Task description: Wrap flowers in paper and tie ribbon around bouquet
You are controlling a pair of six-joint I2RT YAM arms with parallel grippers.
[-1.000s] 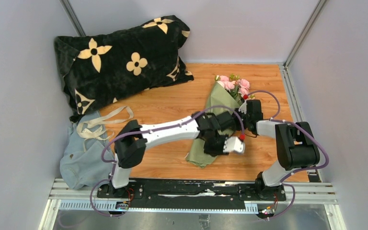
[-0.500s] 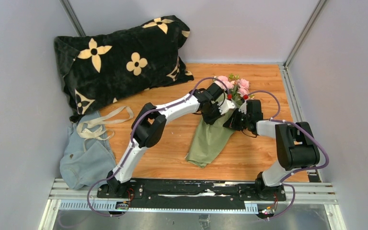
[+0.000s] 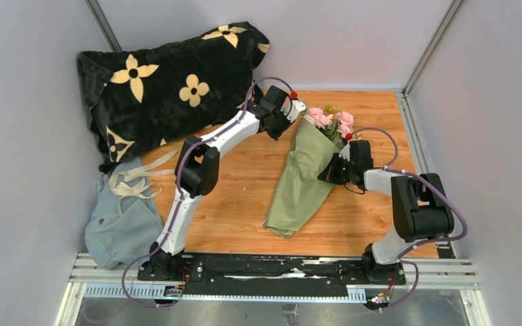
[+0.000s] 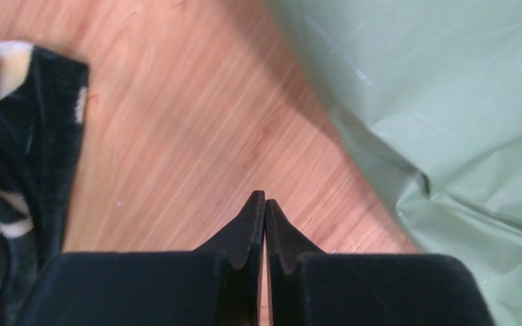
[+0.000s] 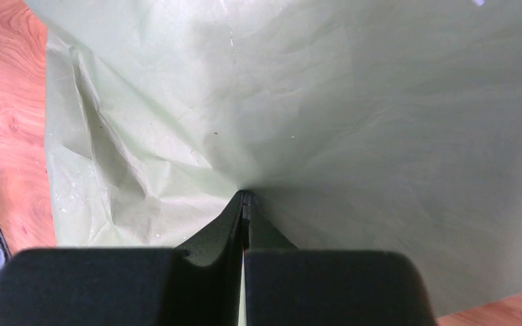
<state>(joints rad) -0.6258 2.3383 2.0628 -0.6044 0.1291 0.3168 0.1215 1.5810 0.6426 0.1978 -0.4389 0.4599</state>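
Observation:
The bouquet lies slanted on the wooden table, its olive-green paper point(image 3: 304, 180) wrapped round it and the pink and cream flowers point(image 3: 334, 120) sticking out at the far end. My right gripper point(image 3: 325, 174) is at the bouquet's right side, shut with a fold of the paper point(image 5: 353, 102) drawn into its tips point(image 5: 246, 195). My left gripper point(image 3: 298, 109) hovers by the far left corner of the paper, shut and empty point(image 4: 265, 199) over bare wood, with the paper's edge point(image 4: 448, 102) to its right. The cream ribbon point(image 3: 141, 174) lies looped at the left.
A black pillow point(image 3: 170, 81) with tan flower prints fills the far left; its corner point(image 4: 27, 136) is just left of my left gripper. A pale blue-grey cloth point(image 3: 119, 227) lies under the ribbon at the near left. Grey walls enclose the table.
My left arm swung from the bouquet's lower middle up to its far end beside the flowers, and its jaws went from partly open to shut. The right gripper stayed on the paper.

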